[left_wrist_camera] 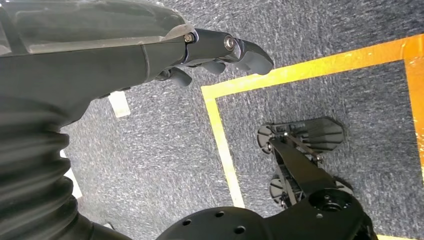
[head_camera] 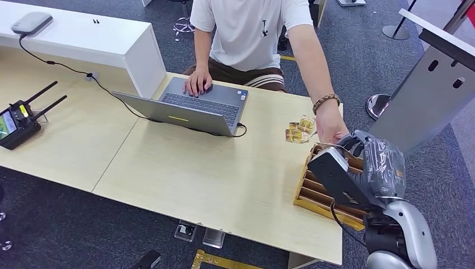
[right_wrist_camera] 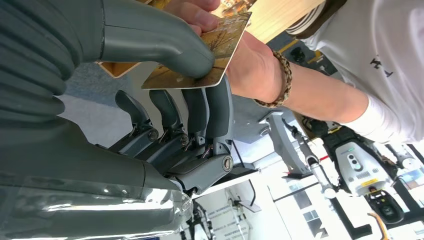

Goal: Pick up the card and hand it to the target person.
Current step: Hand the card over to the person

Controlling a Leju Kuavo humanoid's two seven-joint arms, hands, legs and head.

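Judging from how things lie, you are at the handover itself: the pick-up is done and only the release is left. Your right hand (right_wrist_camera: 165,95) pinches the card (right_wrist_camera: 200,52) between its thick grey thumb and the dark fingers (right_wrist_camera: 212,107) beneath it, while the person's hand (right_wrist_camera: 250,65) is already on the card's far end. From the head view, that right hand (head_camera: 367,165) sits over the wooden card rack (head_camera: 313,193) at the bench (head_camera: 213,179) corner, with the person's hand (head_camera: 330,126) meeting it. Whether the person has a firm hold you cannot tell, so let go only once the card is carried from their side.

The card is thin, flat and glossy, with rounded corners and an autumn-coloured print. The rack is slotted golden wood; the bench top is a pale wood grain. A few similar cards (head_camera: 298,130) lie on the bench just beside the rack.

Your left hand (left_wrist_camera: 220,52) hangs over the grey carpet, holding nothing, fingers loosely curled yet apart
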